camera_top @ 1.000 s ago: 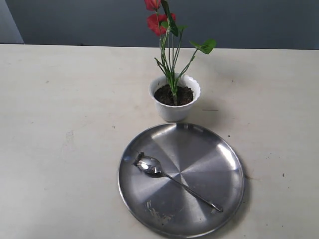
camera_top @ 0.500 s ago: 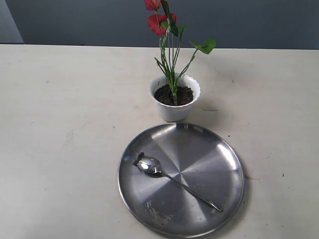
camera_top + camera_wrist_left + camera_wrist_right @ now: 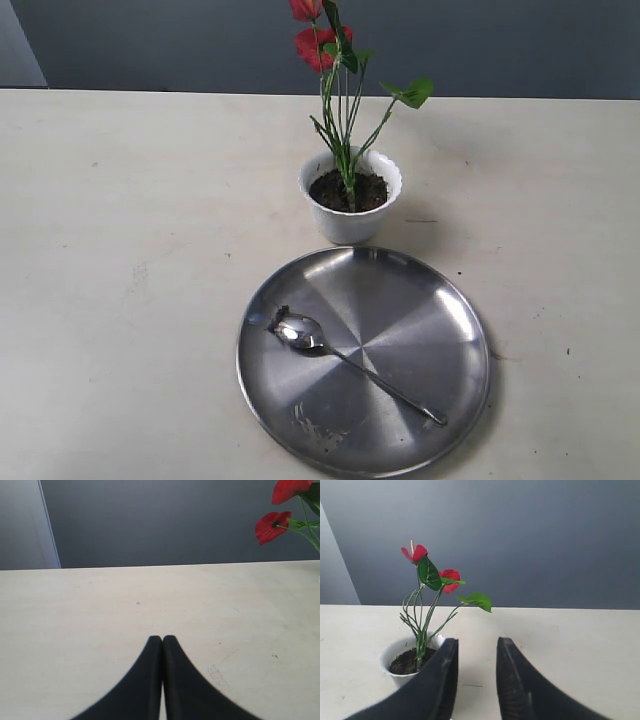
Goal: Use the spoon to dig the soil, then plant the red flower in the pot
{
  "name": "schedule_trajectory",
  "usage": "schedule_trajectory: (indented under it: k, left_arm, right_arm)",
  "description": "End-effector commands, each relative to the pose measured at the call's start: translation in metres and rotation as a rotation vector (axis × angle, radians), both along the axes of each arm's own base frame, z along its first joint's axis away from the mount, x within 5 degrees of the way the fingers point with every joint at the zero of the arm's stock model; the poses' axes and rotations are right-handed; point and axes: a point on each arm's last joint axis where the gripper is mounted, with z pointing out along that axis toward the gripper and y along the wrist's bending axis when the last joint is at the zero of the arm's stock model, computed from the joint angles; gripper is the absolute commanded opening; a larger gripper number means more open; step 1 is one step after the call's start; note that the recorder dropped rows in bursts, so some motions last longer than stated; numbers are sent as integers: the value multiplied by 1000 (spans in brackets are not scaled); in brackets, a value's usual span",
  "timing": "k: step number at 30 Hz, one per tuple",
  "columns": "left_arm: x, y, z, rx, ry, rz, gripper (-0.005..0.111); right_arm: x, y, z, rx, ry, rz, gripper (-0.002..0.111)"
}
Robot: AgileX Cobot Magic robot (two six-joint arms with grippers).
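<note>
The white pot (image 3: 350,200) stands behind the plate, filled with dark soil (image 3: 347,191). The red flower (image 3: 322,45) stands upright in that soil, its green stems rising past the frame's top. On the steel plate (image 3: 440,310) lies the spoon (image 3: 350,362), bowl toward the left, handle toward the front right. Neither gripper shows in the exterior view. My left gripper (image 3: 162,639) is shut on nothing above bare table, with red blooms (image 3: 272,525) at the view's edge. The right gripper (image 3: 477,647) is open and empty, short of the pot (image 3: 395,660) and flower (image 3: 427,572).
A few soil crumbs (image 3: 315,428) lie on the plate's front part and at the spoon's bowl tip. The pale table (image 3: 120,250) stretches to both sides. A dark grey wall (image 3: 500,45) runs behind the far edge.
</note>
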Motion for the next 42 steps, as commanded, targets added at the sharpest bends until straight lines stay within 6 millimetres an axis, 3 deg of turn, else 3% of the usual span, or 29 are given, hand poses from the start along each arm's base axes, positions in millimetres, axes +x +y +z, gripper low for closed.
schedule_trajectory:
  k: [1, 12, 18, 22, 42]
  left_arm:
    - [0, 0, 0, 0, -11, -2, 0]
    - [0, 0, 0, 0, -11, -2, 0]
    - [0, 0, 0, 0, -11, -2, 0]
    - [0, 0, 0, 0, -11, -2, 0]
    - [0, 0, 0, 0, -11, -2, 0]
  right_arm:
    - [-7, -4, -19, -50, -37, -10, 27]
    - [-16, -16, -74, -140, 65, -169, 27]
    - [-16, -16, -83, -154, 112, -167, 27]
    - [-14, -15, -99, -158, 133, -164, 27]
    - [-14, -15, -98, -147, 129, -162, 27]
